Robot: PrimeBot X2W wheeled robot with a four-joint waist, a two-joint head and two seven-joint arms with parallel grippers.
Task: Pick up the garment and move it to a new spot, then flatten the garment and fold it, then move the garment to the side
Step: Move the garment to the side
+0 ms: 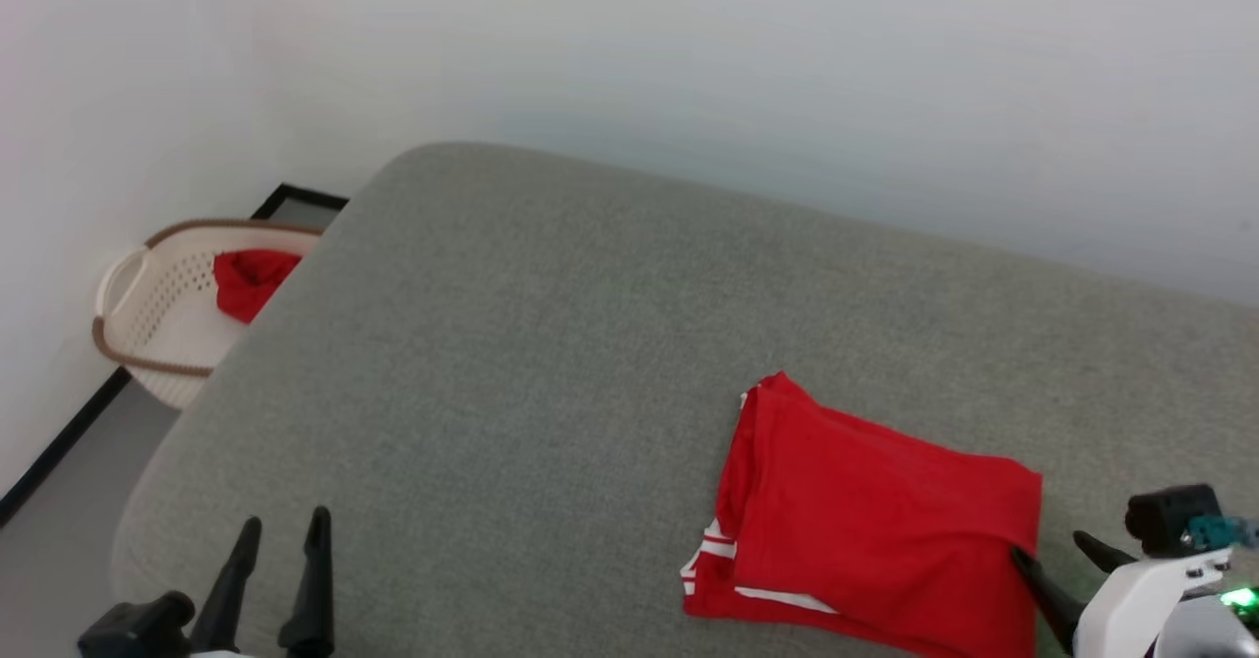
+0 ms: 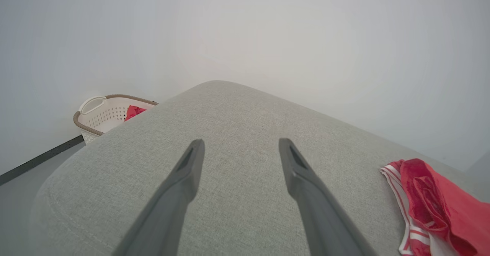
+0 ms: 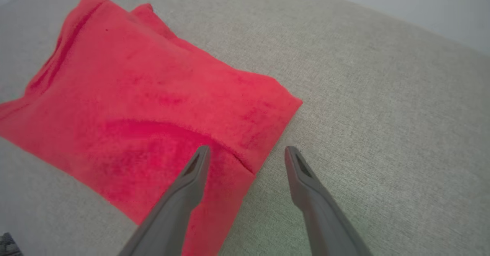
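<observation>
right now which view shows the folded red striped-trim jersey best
Head view: nearly the whole folded red jersey shows on the grey cushion, stripes included. Right wrist view crops its plain red top; left wrist view catches its striped end at the edge.

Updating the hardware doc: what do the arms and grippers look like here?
Left gripper and right gripper: each two long, dark, tapering fingers, slotted near the tips. Right arm: white-shelled, black wrist block with a teal part, green light.
</observation>
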